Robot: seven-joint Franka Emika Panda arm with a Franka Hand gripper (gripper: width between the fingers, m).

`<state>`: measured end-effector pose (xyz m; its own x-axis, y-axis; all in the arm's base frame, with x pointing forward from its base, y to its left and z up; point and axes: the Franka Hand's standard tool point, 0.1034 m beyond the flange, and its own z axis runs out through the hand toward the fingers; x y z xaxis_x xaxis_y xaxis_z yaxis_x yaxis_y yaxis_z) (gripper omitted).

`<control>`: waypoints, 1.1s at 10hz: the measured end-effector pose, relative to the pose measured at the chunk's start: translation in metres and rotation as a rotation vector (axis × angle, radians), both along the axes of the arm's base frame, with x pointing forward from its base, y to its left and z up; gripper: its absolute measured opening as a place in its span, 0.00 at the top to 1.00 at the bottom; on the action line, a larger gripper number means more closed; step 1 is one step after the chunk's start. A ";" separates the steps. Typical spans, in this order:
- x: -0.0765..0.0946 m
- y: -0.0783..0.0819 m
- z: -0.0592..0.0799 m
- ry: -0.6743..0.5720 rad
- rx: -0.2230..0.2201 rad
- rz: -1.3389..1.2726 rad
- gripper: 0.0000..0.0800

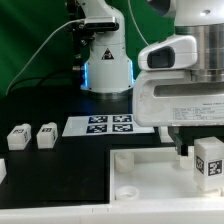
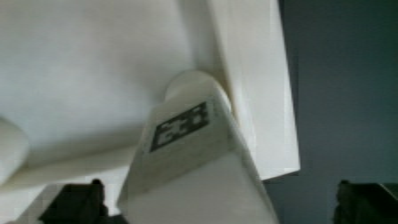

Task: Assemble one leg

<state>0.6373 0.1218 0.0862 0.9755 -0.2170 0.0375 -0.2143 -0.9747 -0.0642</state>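
Note:
A leg (image 1: 208, 160), a chunky white block with a square tag, stands upright at the white panel's (image 1: 140, 185) corner on the exterior view's right. In the wrist view the same leg (image 2: 183, 125) sits in the corner against the panel's raised rim (image 2: 249, 60). My gripper (image 1: 190, 150) is low over this leg. Its dark fingertips (image 2: 71, 203) stand wide on either side of the leg with a gap on both sides, so the gripper (image 2: 217, 205) is open. Two more legs (image 1: 17, 137) (image 1: 46, 135) lie on the black table at the exterior view's left.
The marker board (image 1: 110, 125) lies flat behind the panel. Another white block (image 1: 2, 170) shows at the exterior view's left edge. The robot base (image 1: 107, 60) stands at the back before a green backdrop.

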 end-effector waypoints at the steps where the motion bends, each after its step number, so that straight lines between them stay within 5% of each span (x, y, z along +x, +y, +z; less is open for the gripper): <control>1: 0.001 -0.002 0.000 -0.014 -0.044 0.269 0.19; 4: 0.001 -0.002 0.000 -0.017 -0.048 0.341 0.19; 6: 0.001 -0.002 0.000 -0.012 -0.039 0.204 0.56; 11: 0.000 -0.008 -0.002 0.030 0.016 -0.623 0.64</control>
